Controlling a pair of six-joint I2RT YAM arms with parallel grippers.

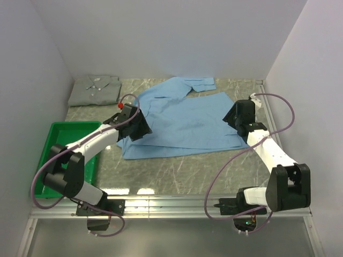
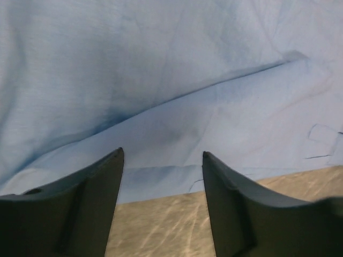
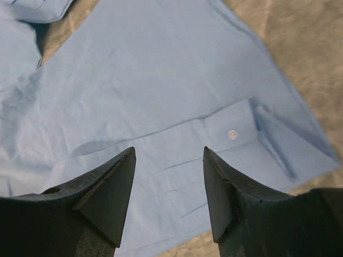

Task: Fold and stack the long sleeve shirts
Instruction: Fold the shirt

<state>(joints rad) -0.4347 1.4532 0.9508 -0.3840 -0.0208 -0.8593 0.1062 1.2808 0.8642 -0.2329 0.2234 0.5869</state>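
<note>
From the top camera, the grey-green shirt (image 1: 95,89) is lying as a folded rectangle at the far left corner of the table (image 1: 177,171). The light blue shirt (image 1: 182,120) is lying spread and only partly folded in the middle, collar toward the left. The left gripper (image 1: 140,127) is hovering at that shirt's left edge and the right gripper (image 1: 238,115) at its right edge. The green tray (image 1: 48,144) is sitting at near left. The left arm is crossing over it, and no shirt is showing in the part that can be seen.

From the left wrist, the 2 dark fingers (image 2: 80,203) are standing apart with nothing between them, over the edge where blue cloth is meeting bare tabletop. A long crease is running across the cloth beyond.

From the right wrist, the jaws are likewise standing apart and holding nothing, over a sleeve cuff (image 3: 220,128) with 1 white button (image 3: 232,134), lying flat on the shirt body.

By my reading, 1 of the 2 shirts is done and the blue one is being folded, so stacking is not yet begun. The next move is calling for both claws to drop onto their edges, pinch only the layers meant to travel, and carry them over together so the fold is landing square.
</note>
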